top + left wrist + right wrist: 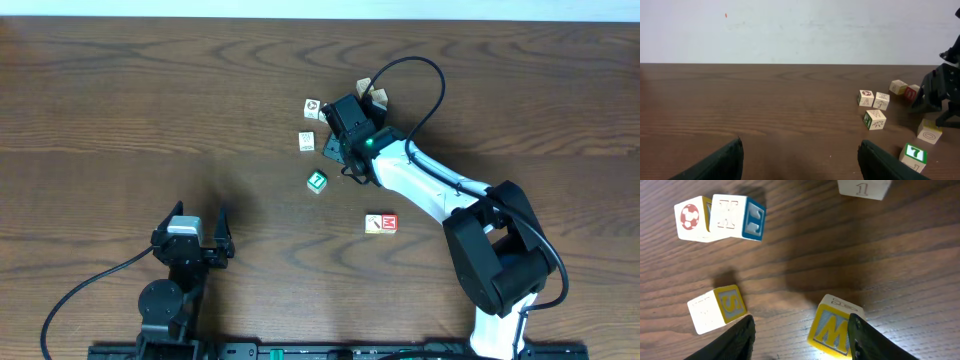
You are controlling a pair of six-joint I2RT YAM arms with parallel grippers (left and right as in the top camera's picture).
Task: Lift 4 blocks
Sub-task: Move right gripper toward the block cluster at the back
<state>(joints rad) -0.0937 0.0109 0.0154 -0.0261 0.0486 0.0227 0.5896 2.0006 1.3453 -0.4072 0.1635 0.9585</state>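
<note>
My right gripper (801,322) is open and low over the table, with a yellow block marked W (835,325) between its fingers, close against the right finger (867,340) and apart from the left one. A yellow S block (717,308) lies just outside the left finger. In the overhead view the right gripper (342,158) hangs over the cluster of blocks. The green block (316,181) and the red block with a white letter (381,223) lie free on the table nearer the front. My left gripper (195,222) stands open and holds nothing, far to the left.
Pale cream cubes lie around the right gripper: a ball-picture cube (690,219), an X cube with a blue side (737,216) and a "1" cube (864,187). The left wrist view shows the green block (913,156) near its right finger and bare wooden table (765,100) ahead.
</note>
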